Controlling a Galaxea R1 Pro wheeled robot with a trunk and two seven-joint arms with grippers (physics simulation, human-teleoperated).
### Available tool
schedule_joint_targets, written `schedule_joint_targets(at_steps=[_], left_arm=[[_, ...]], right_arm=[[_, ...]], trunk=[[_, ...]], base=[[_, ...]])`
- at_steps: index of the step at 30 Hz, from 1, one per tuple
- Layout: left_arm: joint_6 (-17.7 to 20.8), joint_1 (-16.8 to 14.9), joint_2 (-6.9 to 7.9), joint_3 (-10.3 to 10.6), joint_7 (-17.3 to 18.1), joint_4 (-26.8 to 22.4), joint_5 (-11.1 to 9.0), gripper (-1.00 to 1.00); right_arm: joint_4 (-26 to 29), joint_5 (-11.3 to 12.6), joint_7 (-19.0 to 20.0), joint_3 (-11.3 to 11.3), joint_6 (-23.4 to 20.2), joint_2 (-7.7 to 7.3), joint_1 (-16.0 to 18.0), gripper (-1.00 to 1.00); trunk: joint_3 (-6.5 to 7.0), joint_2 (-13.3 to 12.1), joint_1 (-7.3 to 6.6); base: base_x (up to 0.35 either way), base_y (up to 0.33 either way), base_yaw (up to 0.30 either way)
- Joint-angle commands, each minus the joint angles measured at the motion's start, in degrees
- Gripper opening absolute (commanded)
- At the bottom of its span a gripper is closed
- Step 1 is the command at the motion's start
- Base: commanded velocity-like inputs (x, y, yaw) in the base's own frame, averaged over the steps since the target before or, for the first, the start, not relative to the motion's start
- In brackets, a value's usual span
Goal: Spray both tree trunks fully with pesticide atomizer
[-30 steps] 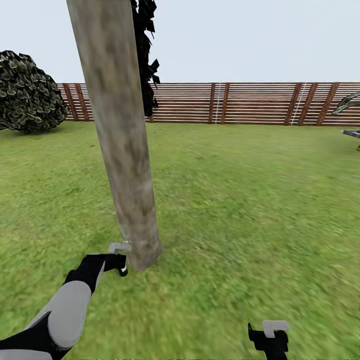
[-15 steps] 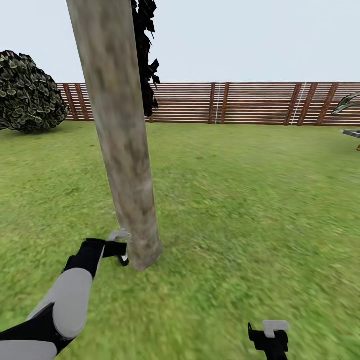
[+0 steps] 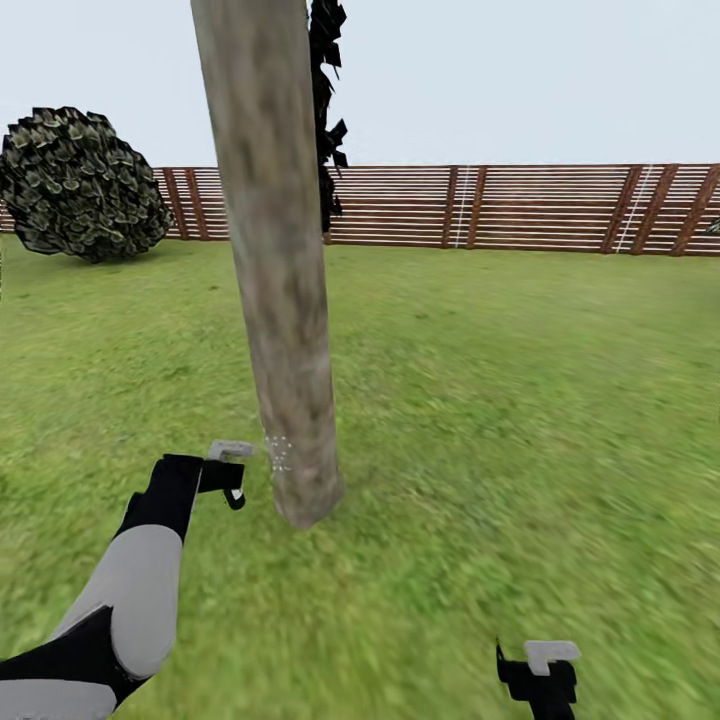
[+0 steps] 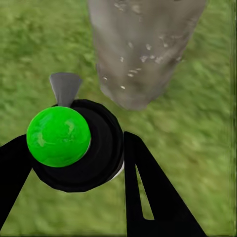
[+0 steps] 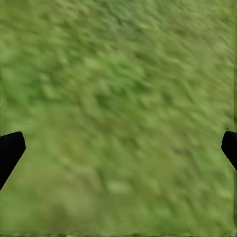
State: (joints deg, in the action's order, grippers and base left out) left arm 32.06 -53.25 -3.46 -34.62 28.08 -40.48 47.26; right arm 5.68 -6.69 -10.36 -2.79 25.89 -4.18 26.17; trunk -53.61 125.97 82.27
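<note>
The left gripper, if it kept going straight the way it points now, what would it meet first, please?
Most likely the base of the tree trunk, speckled with pesticide, dead ahead of the left gripper holding the atomizer. The gap's depth is unclear.

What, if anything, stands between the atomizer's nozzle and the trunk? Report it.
Nothing visible does. The left gripper holds the atomizer with its grey nozzle aimed at the tree trunk; between them the wrist view shows bare grass. White pesticide specks already dot the bark near its base.
</note>
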Motion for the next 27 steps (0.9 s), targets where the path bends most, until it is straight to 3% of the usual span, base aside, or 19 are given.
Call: schedule_joint_targets(at_steps=[1,7,9,10,13,19,23,27], left_arm=[[0.1,-0.3,-0.41,-0.4,0.6,-0.3,0.8,-1.00],[0.7,-2.7,-1.72,2.2,0.6,-0.2,0.6,-1.00],[2.5,-3.5,-2.23,2.4,0.6,-0.1,0.6,-1.00],[4.2,-4.1,-3.39,2.5,0.6,0.0,0.6,-1.00],[5.6,-5.8,-4.55,2.6,0.6,0.2,0.6,-1.00],[5.6,-5.4,-2.80,3.1,0.9,0.3,1.2,-1.00],[5.7,-5.2,-2.35,4.0,3.8,0.0,1.3,-1.00],[5.7,-5.1,-2.35,4.2,4.3,0.2,1.5,-1.00]], right_arm=[[-0.1,-0.6,-0.3,-0.3,0.1,-0.01,0.0,1.00],[-0.1,-0.6,-0.4,-0.4,0.1,-0.04,0.1,1.00],[-0.1,-0.6,-0.4,-0.4,0.1,-0.04,0.0,1.00],[-0.1,-0.6,-0.4,-0.4,0.1,-0.05,0.0,1.00],[-0.1,-0.6,-0.4,-0.4,0.1,-0.06,0.0,1.00],[-0.1,-0.6,-0.4,-0.4,0.1,-0.12,0.0,1.00],[-0.1,-0.6,-0.4,-0.4,0.1,-0.12,0.0,1.00],[-0.1,-0.6,-0.4,-0.4,0.1,-0.12,0.0,1.00]], trunk=[[-0.05,0.0,-0.04],[-0.05,0.0,-0.04],[-0.05,0.0,-0.04],[-0.05,0.0,-0.04],[-0.05,0.0,-0.04],[-0.05,0.0,-0.04],[-0.05,0.0,-0.04],[-0.05,0.0,-0.04]], base=[[-0.336,0.000,0.008],[-0.188,0.000,0.001],[-0.009,0.000,0.000],[-0.003,0.000,0.000],[-0.001,0.000,0.000],[0.000,0.000,0.010],[0.007,-0.044,0.206],[0.083,-0.235,0.083]])
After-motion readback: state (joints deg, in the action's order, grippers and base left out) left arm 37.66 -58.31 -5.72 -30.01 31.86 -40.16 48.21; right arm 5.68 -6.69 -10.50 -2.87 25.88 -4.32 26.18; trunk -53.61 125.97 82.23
